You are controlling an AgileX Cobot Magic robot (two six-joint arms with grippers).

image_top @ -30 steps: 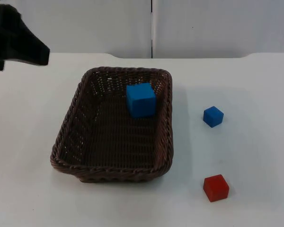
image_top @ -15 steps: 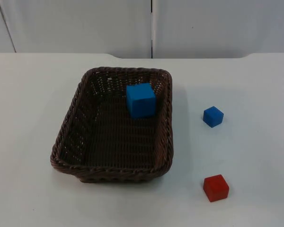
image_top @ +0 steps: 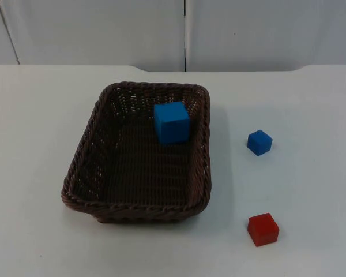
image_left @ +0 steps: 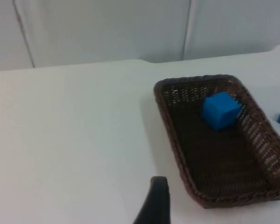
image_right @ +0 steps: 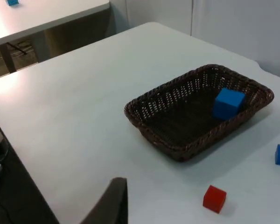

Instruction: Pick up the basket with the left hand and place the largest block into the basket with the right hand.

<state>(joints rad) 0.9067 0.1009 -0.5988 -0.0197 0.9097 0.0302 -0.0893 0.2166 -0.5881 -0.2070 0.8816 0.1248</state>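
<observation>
A brown wicker basket (image_top: 83, 156) rests on the white table, left of centre. The largest block, a blue cube (image_top: 172, 122), lies inside it against the far right corner. On the table to the basket's right sit a small blue cube (image_top: 259, 142) and, nearer the front, a red cube (image_top: 263, 229). My left gripper (image_left: 155, 205) hovers well away from the basket (image_left: 170, 135) on its left side, holding nothing. My right gripper (image_right: 114, 203) is high and far back from the basket (image_right: 130, 109) and the red cube (image_right: 214, 199), also holding nothing.
The grey partition wall (image_top: 184, 34) closes the table's far side. In the right wrist view the table edge (image_right: 32, 168) drops to the floor, with a second table (image_right: 46, 14) beyond. Bare table top surrounds the basket.
The left arm, which stood at the upper left of the top view a second ago, has pulled out of that view. Basket and blocks have not moved.
</observation>
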